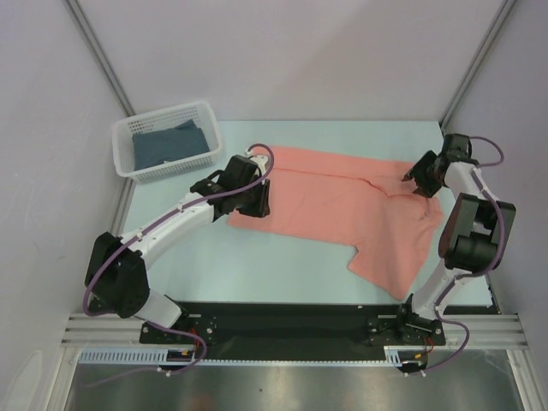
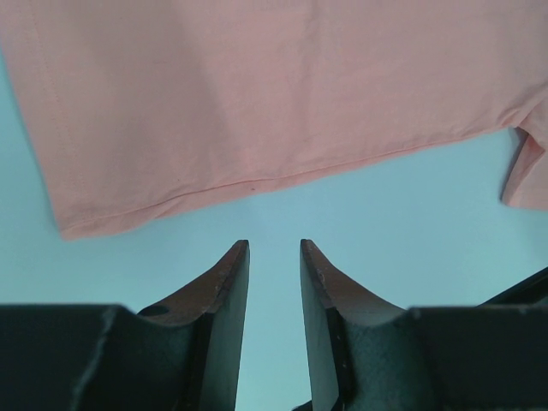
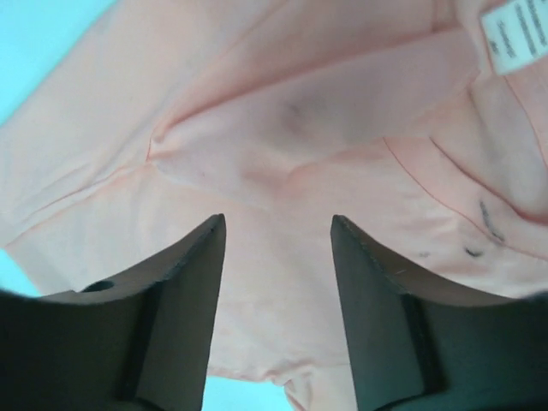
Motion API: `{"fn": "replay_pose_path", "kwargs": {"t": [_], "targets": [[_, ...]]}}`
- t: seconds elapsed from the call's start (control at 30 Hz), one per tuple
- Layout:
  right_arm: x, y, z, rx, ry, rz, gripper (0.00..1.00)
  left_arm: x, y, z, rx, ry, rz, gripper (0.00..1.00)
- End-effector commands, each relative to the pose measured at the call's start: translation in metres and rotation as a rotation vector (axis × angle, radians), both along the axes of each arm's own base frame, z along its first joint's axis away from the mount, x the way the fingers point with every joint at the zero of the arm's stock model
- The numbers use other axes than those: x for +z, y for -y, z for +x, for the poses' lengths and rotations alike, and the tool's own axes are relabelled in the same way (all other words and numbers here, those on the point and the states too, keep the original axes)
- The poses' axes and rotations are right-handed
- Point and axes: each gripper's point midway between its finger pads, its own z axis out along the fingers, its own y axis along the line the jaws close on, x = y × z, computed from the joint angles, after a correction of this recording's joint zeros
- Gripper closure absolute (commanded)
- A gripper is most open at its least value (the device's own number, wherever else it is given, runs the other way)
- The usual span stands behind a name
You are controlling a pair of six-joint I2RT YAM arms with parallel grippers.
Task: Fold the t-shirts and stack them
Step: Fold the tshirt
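Centrally, pink t-shirt [image 1: 342, 205], left gripper [image 2: 274, 255] narrowly parted over bare table [image 2: 402, 223] beside hem [image 2: 257, 183], right gripper [image 3: 278, 229] wide, empty, above fabric.

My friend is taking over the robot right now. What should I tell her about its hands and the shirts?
Left gripper: open and empty, over bare table, just short of the hem of the pink t-shirt.
Right gripper: open and empty, above the shirt's collar end, near its label.
Things: the pink t-shirt lies partly folded on the table. A dark blue garment sits in the white basket at the far left.
Done: the pink t-shirt's far side is folded in.
To do: finish folding it, then stack it; the blue one probably still needs handling too.
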Motion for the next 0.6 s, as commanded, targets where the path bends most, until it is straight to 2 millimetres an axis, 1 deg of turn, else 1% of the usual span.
{"fn": "replay_pose_path", "kwargs": {"t": [0.0, 0.03, 0.07, 0.1, 0.13, 0.2, 0.27, 0.3, 0.33, 0.37, 0.47, 0.53, 0.57], "targets": [[0.015, -0.023, -0.005, 0.032, 0.112, 0.085, 0.44, 0.001, 0.006, 0.004, -0.019, 0.014, -0.031, 0.65], [0.014, -0.027, -0.009, 0.052, 0.119, 0.075, 0.47, 0.000, 0.007, 0.005, -0.022, 0.012, -0.028, 0.65], [0.012, -0.028, -0.006, 0.063, 0.144, 0.069, 0.48, 0.001, 0.008, 0.006, -0.024, 0.015, -0.030, 0.65], [-0.001, -0.037, -0.013, 0.092, 0.130, 0.075, 0.50, 0.002, 0.008, 0.007, -0.028, 0.017, -0.031, 0.65], [-0.004, -0.039, -0.012, 0.102, 0.136, 0.072, 0.52, 0.002, 0.009, 0.007, -0.032, 0.013, -0.031, 0.65], [-0.017, -0.046, -0.013, 0.123, 0.127, 0.073, 0.53, 0.004, 0.010, 0.007, -0.037, 0.011, -0.031, 0.65], [-0.023, -0.047, -0.009, 0.122, 0.152, 0.081, 0.47, 0.005, 0.010, 0.005, -0.041, 0.007, -0.032, 0.65], [-0.031, -0.050, -0.013, 0.123, 0.147, 0.093, 0.41, 0.006, 0.010, 0.006, -0.038, 0.011, -0.032, 0.65], [-0.030, -0.049, -0.007, 0.125, 0.181, 0.083, 0.39, 0.007, 0.010, 0.006, -0.038, 0.013, -0.034, 0.65], [-0.033, -0.049, -0.007, 0.126, 0.185, 0.081, 0.37, 0.010, 0.009, 0.005, -0.039, 0.015, -0.037, 0.65], [-0.039, -0.053, -0.001, 0.148, 0.221, 0.078, 0.36, 0.011, 0.008, 0.003, -0.042, 0.013, -0.032, 0.65], [-0.046, -0.054, 0.000, 0.154, 0.211, 0.066, 0.36, 0.011, 0.006, 0.002, -0.042, 0.014, -0.026, 0.65], [-0.045, -0.053, 0.007, 0.162, 0.238, 0.052, 0.36, 0.011, 0.005, 0.001, -0.042, 0.013, -0.022, 0.65]]}}
